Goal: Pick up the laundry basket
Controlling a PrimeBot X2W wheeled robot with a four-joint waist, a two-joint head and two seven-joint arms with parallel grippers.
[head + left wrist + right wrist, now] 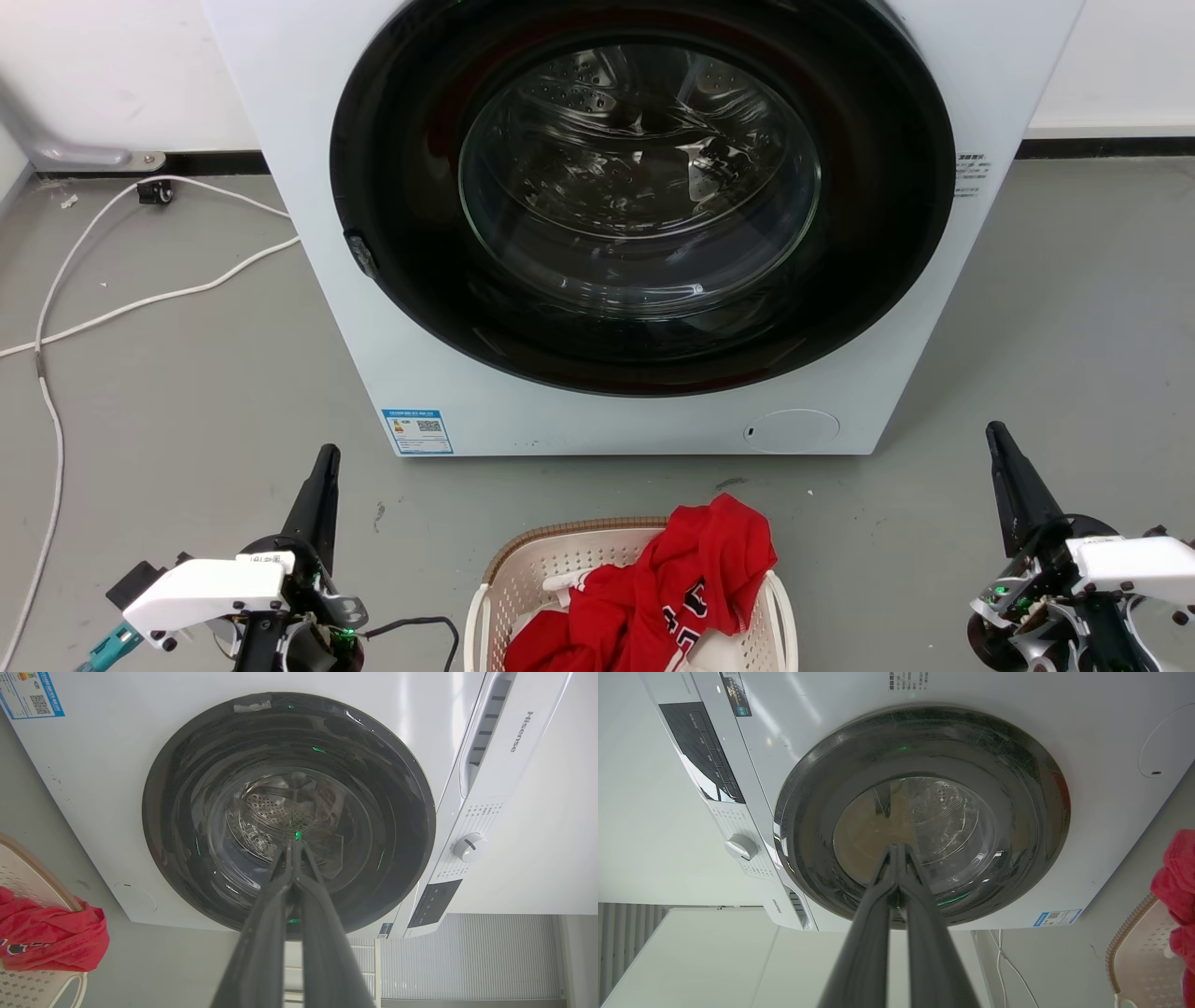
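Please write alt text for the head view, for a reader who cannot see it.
A laundry basket holding a red garment sits on the grey floor before a white washer with its door shut. The left gripper and right gripper, both shut, flank the basket.

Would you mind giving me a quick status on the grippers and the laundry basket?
Left gripper shut, empty. Right gripper shut, empty. Laundry basket on floor between them, untouched, before washer. Red garment drapes over its rim.
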